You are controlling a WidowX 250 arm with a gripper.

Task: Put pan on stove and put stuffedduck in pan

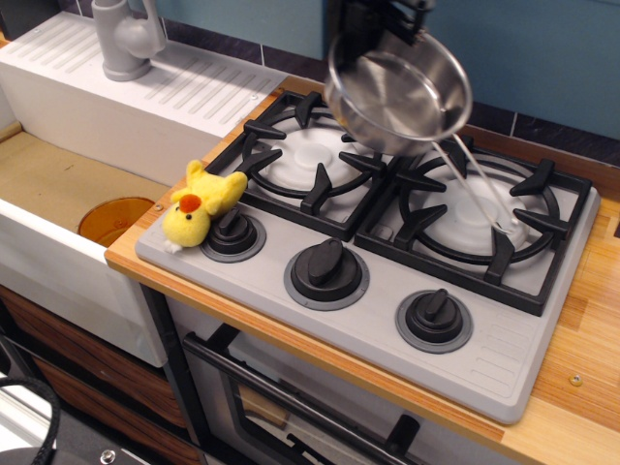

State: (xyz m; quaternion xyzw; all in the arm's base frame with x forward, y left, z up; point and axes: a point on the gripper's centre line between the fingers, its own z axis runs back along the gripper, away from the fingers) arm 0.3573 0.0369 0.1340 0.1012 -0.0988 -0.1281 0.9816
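The robot's single arm reaches in from the top edge of the view, only its dark lower section visible. Its gripper [373, 31] points downward, clamped on the far rim of the pan [399, 89], which hangs tilted in the air.

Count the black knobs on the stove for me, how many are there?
3, all in a row along the front of the grey toy stove: the left black knob beside the yellow plush duck, the middle knob, the right knob. None looks hidden.
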